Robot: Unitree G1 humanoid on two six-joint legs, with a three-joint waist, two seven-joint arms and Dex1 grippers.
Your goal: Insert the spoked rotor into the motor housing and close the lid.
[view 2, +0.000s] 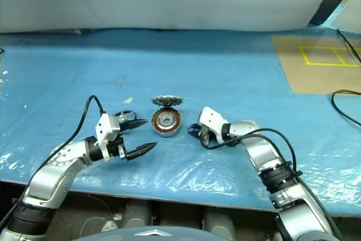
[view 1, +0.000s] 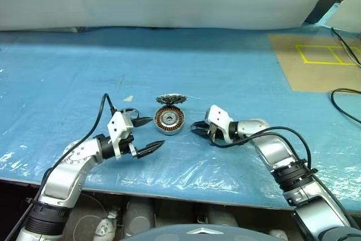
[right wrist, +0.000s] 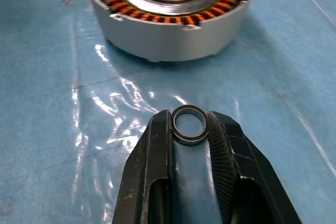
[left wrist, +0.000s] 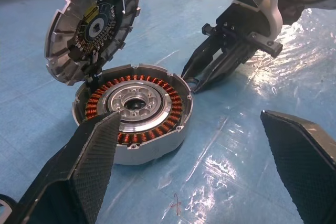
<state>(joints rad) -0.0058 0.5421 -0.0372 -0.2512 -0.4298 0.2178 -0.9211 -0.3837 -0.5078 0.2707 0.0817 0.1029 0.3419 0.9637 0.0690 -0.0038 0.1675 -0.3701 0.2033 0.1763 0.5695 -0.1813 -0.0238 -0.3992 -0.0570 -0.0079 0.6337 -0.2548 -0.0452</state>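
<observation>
From the head views, the motor housing (view 1: 170, 121) sits on the blue table (view 1: 225, 77), lid (view 1: 171, 99) raised at its far edge, between both arms. The left wrist view shows the copper coils inside; the left gripper (view 1: 148, 134) is spread, empty. In the right wrist view, the right gripper (right wrist: 190, 128) pinches a small ring (right wrist: 189, 124).

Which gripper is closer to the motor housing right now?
The right gripper, by a little. It sits just off the motor housing's right side, pinching a small ring. The left gripper stands open at the housing's near left.
</observation>
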